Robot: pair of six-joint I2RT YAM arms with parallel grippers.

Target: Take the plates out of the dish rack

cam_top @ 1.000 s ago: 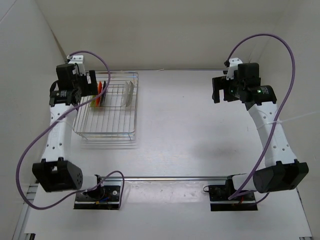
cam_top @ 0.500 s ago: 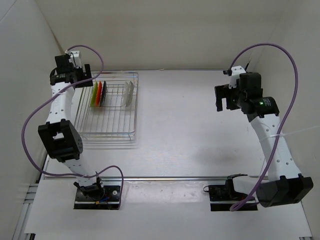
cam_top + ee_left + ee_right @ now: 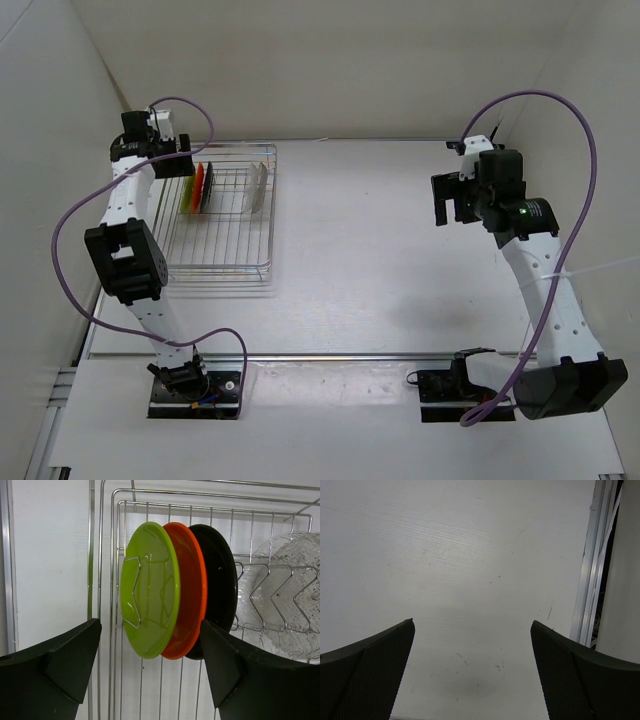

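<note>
The dish rack [image 3: 271, 238], a silver wire grid, lies at the table's far left. Upright in its back left slots stand a lime green plate [image 3: 189, 188], a red-orange plate [image 3: 198, 186] and a black plate [image 3: 207, 188], with a clear plate [image 3: 258, 186] further right. My left gripper [image 3: 170, 160] hovers at the rack's far left corner, open. In the left wrist view its jaws [image 3: 150, 630] face the edges of the green [image 3: 147, 580], orange [image 3: 192, 595] and black [image 3: 222, 580] plates without touching them; the clear plate [image 3: 290, 595] is at right. My right gripper [image 3: 445, 198] hangs open over bare table.
The rack's wires [image 3: 115, 530] run close behind the plates. White walls enclose the table at the left, back and right. In the right wrist view, the open right gripper [image 3: 472, 622] is over bare tabletop, with a metal edge rail [image 3: 590, 580] at the right.
The left arm has reached forward and down toward the rack's back left corner, bringing its gripper to the plates. The right arm has shifted slightly to the right.
</note>
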